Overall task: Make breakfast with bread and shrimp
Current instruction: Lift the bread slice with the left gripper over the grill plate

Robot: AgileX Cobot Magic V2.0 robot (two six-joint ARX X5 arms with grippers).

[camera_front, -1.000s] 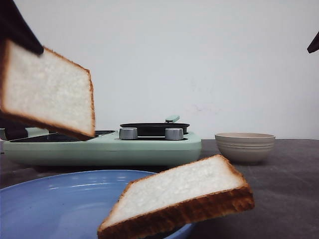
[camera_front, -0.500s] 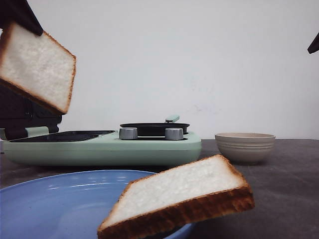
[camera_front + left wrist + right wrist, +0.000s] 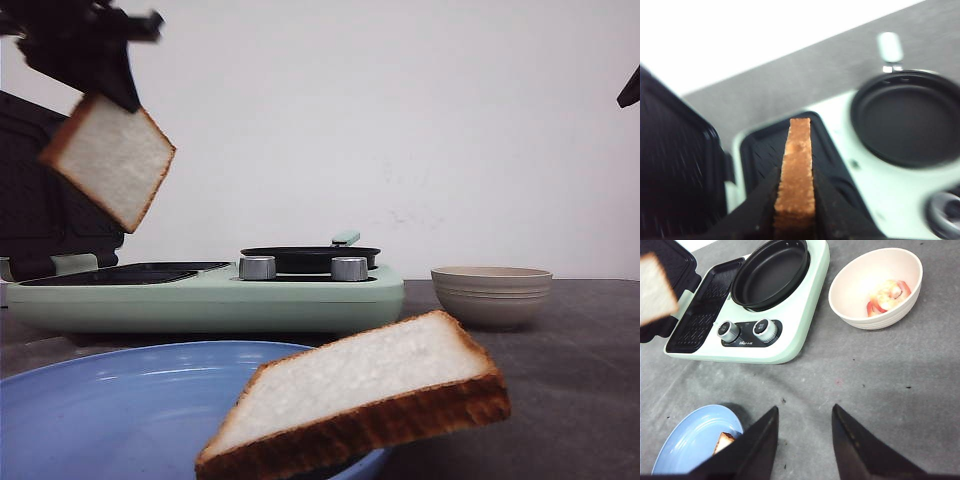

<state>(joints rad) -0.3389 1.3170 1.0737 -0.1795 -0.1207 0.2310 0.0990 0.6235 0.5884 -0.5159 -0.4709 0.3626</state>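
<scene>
One slice of bread (image 3: 110,160) hangs tilted on a corner, high above the left end of the green cooker. My left gripper (image 3: 108,92) is shut on its top edge. In the left wrist view the crust edge (image 3: 797,160) sits clamped in that gripper (image 3: 795,171), above the black ribbed grill plate (image 3: 762,155). A second slice of bread (image 3: 370,385) leans over the rim of the blue plate (image 3: 120,400). The shrimp (image 3: 887,295), orange-red, lies in the beige bowl (image 3: 855,275). My right gripper (image 3: 805,412) is open over bare grey table, with nothing between its fingers.
The mint-green cooker (image 3: 210,300) has its dark lid (image 3: 40,200) raised at the left, a round black pan (image 3: 771,272) on the right and two silver knobs (image 3: 746,330) in front. The beige bowl (image 3: 490,295) stands right of it.
My left gripper has carried its slice up and away from the camera, toward the cooker's open grill. The slice has turned onto a corner. The plate slice has not moved.
</scene>
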